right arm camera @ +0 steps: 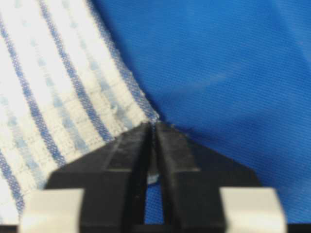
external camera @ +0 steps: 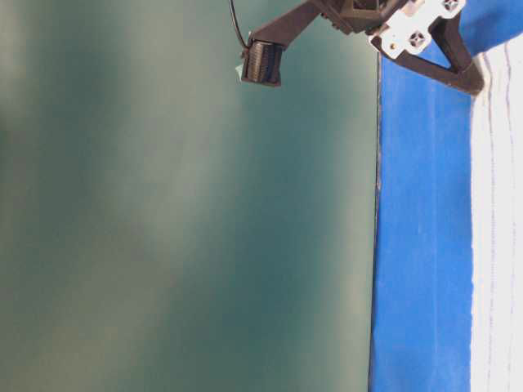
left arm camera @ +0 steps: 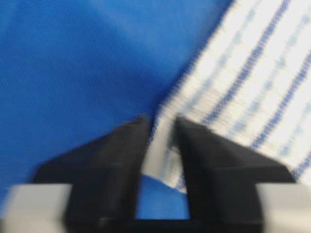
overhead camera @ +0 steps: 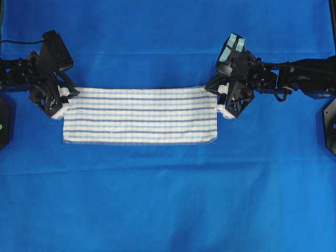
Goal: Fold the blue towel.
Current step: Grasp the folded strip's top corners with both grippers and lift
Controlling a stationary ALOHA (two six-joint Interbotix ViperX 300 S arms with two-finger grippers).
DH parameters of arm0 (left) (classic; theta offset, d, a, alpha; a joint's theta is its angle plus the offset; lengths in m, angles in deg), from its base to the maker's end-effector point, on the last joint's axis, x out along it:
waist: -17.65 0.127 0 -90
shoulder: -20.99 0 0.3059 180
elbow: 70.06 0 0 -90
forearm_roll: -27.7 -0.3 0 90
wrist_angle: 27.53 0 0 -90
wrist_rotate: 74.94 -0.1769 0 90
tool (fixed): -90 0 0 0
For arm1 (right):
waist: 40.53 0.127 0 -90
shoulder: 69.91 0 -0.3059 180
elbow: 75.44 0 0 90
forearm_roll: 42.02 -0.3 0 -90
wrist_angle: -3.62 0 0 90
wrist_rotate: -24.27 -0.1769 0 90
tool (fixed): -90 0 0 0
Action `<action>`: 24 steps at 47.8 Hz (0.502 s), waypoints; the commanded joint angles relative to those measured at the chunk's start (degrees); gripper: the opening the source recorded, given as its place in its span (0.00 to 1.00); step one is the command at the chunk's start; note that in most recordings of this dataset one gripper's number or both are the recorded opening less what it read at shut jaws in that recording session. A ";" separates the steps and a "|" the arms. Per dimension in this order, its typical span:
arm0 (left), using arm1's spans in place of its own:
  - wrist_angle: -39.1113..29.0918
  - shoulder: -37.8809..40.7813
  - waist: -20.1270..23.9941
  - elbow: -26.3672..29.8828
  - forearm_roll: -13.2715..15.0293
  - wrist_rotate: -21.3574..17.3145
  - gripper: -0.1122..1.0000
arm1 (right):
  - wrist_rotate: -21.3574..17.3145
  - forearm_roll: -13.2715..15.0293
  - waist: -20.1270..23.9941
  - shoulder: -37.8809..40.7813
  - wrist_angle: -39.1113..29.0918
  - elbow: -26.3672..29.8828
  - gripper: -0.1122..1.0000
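The blue towel (overhead camera: 140,115) lies flat on the blue-covered bench (overhead camera: 168,199) as a long band between the two grippers, its far corners caught in their fingers. The left gripper (left arm camera: 160,141) pinches one corner's edge between nearly closed fingers, and the right gripper (right arm camera: 153,145) is clenched on the other corner. Judging by this, the grasp is made and the fold itself is not yet done.

Blue towel (overhead camera: 140,115): woven cloth, matt, coarse visible weave, white ground with dark-blue and light-blue stripes, stitched hem along edge. Table covering (overhead camera: 168,199): plain blue cloth, fine even weave, matt, few soft creases. Left end effector (left arm camera: 160,145): black matt plastic fingers, white plastic mounts. Right end effector (right arm camera: 153,141): same black matt plastic, smooth, white plastic blocks behind.
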 commanded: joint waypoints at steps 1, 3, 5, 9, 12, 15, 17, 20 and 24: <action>-1.14 0.09 -0.88 -0.09 0.00 -0.18 0.19 | 0.09 0.35 0.09 -0.44 -0.18 0.79 0.12; -1.14 0.00 -0.88 0.00 0.00 -0.09 0.12 | 0.09 0.44 0.09 -0.44 -0.26 0.88 0.12; -1.05 0.09 -0.88 0.00 0.00 -0.18 0.11 | 0.09 0.44 0.09 -0.44 -0.26 0.97 0.12; -1.14 0.00 -0.88 0.18 0.00 -0.44 0.11 | 0.09 0.44 0.09 -0.53 -0.26 0.97 0.12; -1.49 -0.18 -0.88 0.62 0.00 -0.70 0.11 | 0.00 0.44 0.09 -0.62 -0.26 1.05 0.12; -1.93 -0.62 -0.88 1.14 0.00 -0.79 0.11 | -0.09 0.44 0.09 -1.05 -0.44 1.05 0.12; -2.64 -1.32 -0.97 1.49 0.00 -0.79 0.11 | -0.18 0.44 0.09 -1.58 -0.79 1.05 0.12; -4.22 -2.72 -1.14 2.29 0.00 -0.70 0.11 | -0.62 0.44 0.00 -2.99 -1.67 1.14 0.12; -6.94 -5.19 -1.58 3.43 0.00 -0.35 0.11 | -0.97 0.44 0.09 -6.06 -4.66 1.49 0.12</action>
